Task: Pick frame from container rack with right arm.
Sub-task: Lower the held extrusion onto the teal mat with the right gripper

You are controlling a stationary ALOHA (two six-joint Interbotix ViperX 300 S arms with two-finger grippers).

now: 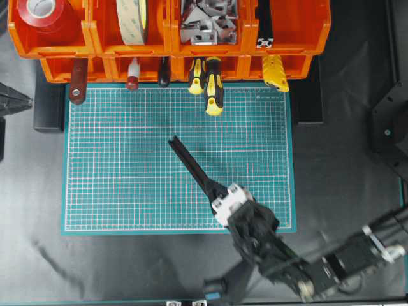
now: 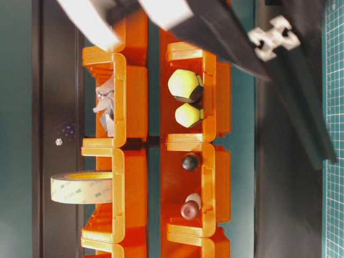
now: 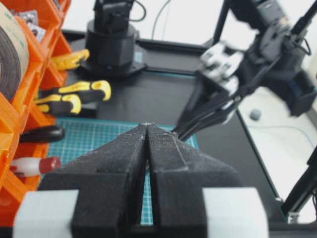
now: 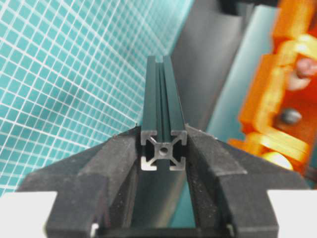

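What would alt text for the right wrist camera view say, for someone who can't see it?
The right gripper is shut on the frame, its black fingers pressing both sides of the bar's silvery slotted cut end as the bar points away over the green cutting mat. The orange container rack sits blurred at right.

Right gripper (image 1: 213, 189) clamping frame (image 1: 189, 160) (angled) above green mat (image 1: 115, 172).

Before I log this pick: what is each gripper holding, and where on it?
The right gripper clamps the slim black slotted aluminium frame near one silvery cut end. The left gripper is shut on nothing.
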